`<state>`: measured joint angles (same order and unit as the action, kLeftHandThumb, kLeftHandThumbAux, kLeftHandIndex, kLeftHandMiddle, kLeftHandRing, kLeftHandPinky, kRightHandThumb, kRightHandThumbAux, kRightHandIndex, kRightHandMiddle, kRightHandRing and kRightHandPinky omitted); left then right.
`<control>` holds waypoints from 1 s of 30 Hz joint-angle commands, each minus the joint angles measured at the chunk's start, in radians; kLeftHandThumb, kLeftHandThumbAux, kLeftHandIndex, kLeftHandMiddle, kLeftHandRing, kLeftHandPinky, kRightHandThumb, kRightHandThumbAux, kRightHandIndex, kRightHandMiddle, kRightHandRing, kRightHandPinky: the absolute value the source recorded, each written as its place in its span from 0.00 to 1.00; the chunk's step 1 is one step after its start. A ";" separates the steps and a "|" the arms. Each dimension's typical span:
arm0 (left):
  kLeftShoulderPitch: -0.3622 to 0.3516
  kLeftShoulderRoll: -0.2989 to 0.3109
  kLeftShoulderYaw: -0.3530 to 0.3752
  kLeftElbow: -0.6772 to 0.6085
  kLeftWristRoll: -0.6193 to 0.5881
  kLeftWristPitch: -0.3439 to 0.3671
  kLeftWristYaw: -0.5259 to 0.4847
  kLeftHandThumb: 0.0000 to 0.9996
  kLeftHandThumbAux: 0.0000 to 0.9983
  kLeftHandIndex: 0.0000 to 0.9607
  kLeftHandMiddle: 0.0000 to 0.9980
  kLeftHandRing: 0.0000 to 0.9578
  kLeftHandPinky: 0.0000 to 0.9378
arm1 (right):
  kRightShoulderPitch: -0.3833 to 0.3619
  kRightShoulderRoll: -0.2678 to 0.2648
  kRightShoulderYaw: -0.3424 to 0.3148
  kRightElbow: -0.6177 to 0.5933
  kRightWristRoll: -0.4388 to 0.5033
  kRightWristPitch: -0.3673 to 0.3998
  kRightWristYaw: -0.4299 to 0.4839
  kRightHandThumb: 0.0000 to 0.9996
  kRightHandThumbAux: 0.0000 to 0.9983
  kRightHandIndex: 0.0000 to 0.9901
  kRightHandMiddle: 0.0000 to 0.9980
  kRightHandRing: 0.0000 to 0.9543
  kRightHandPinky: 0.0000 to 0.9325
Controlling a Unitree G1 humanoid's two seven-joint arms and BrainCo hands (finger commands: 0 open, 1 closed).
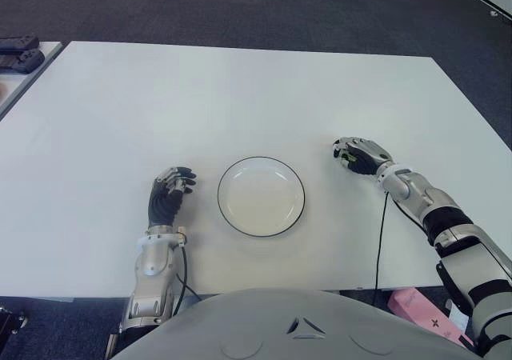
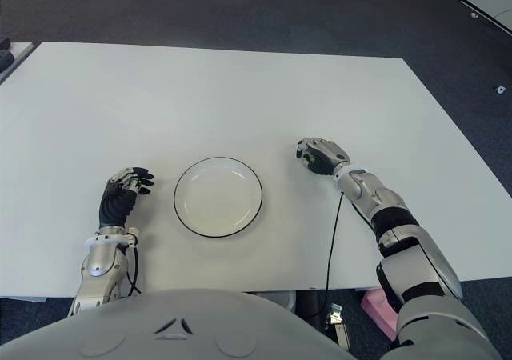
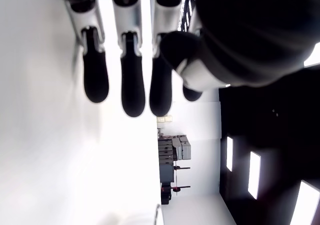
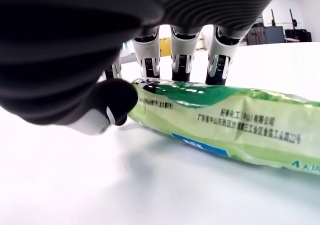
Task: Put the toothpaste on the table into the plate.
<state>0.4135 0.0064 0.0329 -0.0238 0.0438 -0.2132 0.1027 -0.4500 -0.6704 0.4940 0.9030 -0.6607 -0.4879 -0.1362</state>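
Observation:
A green toothpaste tube (image 4: 225, 122) lies flat on the white table (image 1: 240, 96), right of the white black-rimmed plate (image 1: 220, 196), which holds nothing. My right hand (image 1: 358, 154) covers the tube, so only a strip of green (image 1: 349, 159) shows from above. In the right wrist view its fingers (image 4: 181, 60) curl down behind the tube and the thumb (image 4: 116, 104) presses on the near end. My left hand (image 1: 170, 186) shows left of the plate, fingers relaxed and holding nothing.
A black cable (image 1: 380, 240) hangs from my right forearm over the table's front edge. A pink box (image 1: 420, 306) shows below that edge at the right. Dark objects (image 1: 20, 52) lie on a side surface at the far left.

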 commanded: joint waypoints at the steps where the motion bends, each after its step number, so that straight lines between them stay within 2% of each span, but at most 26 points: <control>1: 0.007 -0.002 0.002 0.005 -0.006 0.013 -0.011 0.84 0.68 0.44 0.47 0.52 0.52 | 0.051 0.018 0.000 0.028 -0.006 0.030 0.016 0.97 0.67 0.41 0.42 0.47 0.55; 9: 0.006 0.000 0.003 0.008 -0.011 0.011 -0.014 0.84 0.68 0.44 0.47 0.52 0.52 | 0.071 0.032 -0.062 -0.025 0.059 0.018 0.027 1.00 0.67 0.40 0.44 0.50 0.58; 30: 0.002 0.001 0.000 0.013 -0.012 0.012 -0.018 0.84 0.68 0.45 0.46 0.52 0.52 | 0.103 0.017 -0.133 -0.099 0.100 -0.024 0.038 1.00 0.67 0.41 0.42 0.51 0.59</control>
<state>0.4132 0.0070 0.0320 -0.0248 0.0388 -0.2160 0.1004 -0.3694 -0.6501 0.3670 0.8098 -0.5641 -0.4990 -0.1164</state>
